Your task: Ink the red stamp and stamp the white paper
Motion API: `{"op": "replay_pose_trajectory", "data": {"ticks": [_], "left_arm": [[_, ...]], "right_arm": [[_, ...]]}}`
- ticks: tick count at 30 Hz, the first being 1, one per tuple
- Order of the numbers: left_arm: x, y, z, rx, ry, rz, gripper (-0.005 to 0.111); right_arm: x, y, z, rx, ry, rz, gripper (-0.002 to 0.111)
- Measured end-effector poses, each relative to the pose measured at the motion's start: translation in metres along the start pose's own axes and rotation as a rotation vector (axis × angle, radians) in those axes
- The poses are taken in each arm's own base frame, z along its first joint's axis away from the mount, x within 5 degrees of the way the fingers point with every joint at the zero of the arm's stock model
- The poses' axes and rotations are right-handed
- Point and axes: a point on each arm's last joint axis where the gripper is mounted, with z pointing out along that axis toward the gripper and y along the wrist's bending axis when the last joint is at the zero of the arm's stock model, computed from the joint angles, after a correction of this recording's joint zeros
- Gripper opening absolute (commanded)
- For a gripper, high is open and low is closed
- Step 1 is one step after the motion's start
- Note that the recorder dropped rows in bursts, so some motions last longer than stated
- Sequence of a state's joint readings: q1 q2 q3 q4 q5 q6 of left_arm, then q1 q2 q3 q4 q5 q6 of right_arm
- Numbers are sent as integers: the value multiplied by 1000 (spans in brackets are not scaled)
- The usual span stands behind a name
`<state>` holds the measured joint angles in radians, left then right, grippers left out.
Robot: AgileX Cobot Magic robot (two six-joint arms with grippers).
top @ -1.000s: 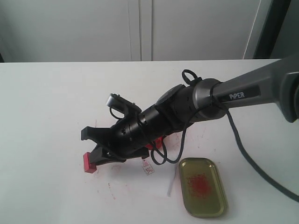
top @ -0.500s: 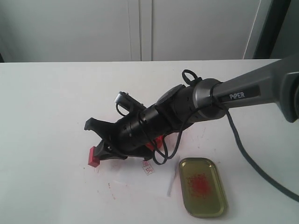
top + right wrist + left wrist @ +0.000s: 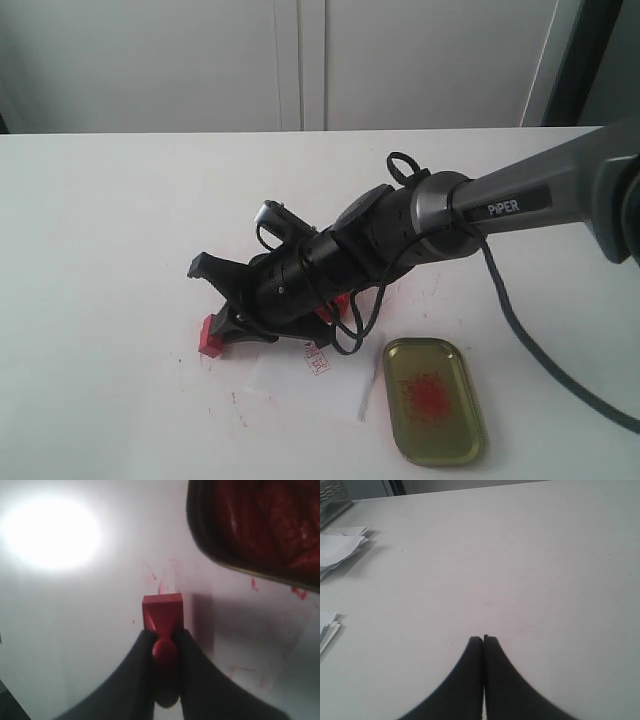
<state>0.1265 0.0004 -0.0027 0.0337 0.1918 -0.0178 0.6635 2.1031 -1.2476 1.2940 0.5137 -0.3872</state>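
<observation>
While R gripper (image 3: 165,632) fingers clamp the knob of the small all-red plastic stamp (image 3: 162,609), square base past the tips, the red ink-paste tin (image 3: 260,525) lies near beyond them, w/ the thin white paper sheet (image 3: 290,385) partly under the arm & the gold metal lid (image 3: 434,400) beside it; L gripper (image 3: 483,639) fingers together.

A: Which items are red?
B: The red stamp (image 3: 162,611) is uniformly red. The gold lid (image 3: 455,442) carries a speckled red smear, and the white table (image 3: 100,250) beside the lid shows faint red flecks.
A: And the remainder?
B: The right gripper (image 3: 165,633) is black. Its arm (image 3: 570,190) is grey with white lettering. The white paper (image 3: 290,385) beside the lid bears a small red imprint.
</observation>
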Motion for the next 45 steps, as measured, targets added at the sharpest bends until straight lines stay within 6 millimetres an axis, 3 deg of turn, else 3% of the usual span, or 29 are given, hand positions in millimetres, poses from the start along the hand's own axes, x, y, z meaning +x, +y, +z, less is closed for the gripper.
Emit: {"op": "replay_pose_trajectory", "data": {"ticks": [5, 15, 26, 45], "left_arm": [[0, 0, 0, 0, 0, 0, 0], [0, 0, 0, 0, 0, 0, 0], [0, 0, 0, 0, 0, 0, 0], [0, 0, 0, 0, 0, 0, 0]], "right_arm": [[-1, 0, 0, 2, -6, 2, 30], [-2, -1, 0, 8, -19, 6, 43], [-4, 4, -8, 24, -44, -4, 47], [-5, -5, -10, 135, -56, -58, 47]]}}
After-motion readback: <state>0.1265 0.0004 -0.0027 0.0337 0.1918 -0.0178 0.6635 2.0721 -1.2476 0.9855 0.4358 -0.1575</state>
